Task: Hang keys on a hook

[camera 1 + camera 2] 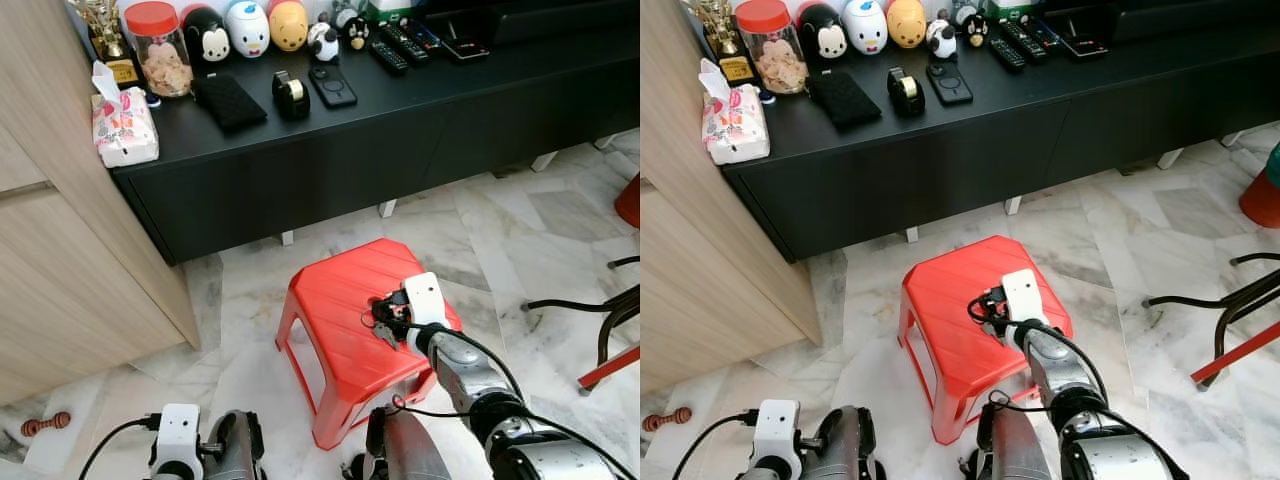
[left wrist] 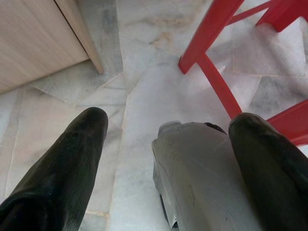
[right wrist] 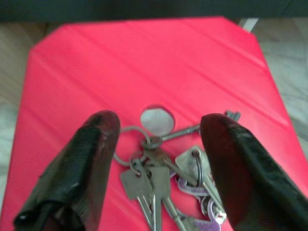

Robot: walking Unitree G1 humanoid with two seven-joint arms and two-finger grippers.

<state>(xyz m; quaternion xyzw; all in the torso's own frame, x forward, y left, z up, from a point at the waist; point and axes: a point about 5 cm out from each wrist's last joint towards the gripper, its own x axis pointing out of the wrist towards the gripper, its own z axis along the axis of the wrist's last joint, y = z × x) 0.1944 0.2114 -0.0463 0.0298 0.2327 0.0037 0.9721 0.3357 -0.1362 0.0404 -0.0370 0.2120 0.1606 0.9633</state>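
Observation:
A bunch of silver keys (image 3: 168,175) on rings lies flat on the top of a red plastic stool (image 1: 335,300), beside the stool's round centre hole. My right gripper (image 3: 159,168) is open just above them, one black finger (image 3: 79,168) on each side of the bunch. In the eye views the right gripper (image 1: 385,315) reaches over the stool's right part, with the keys (image 1: 985,310) under its tips. My left gripper (image 2: 168,144) hangs low over the marble floor, open and empty.
A long black cabinet (image 1: 400,120) stands behind the stool, loaded with a jar, figurines, remotes, a phone and a tissue pack. A wooden cupboard (image 1: 70,260) is on the left. Chair legs (image 1: 590,310) are on the right. A small wooden dumbbell-shaped object (image 1: 45,425) lies at far left.

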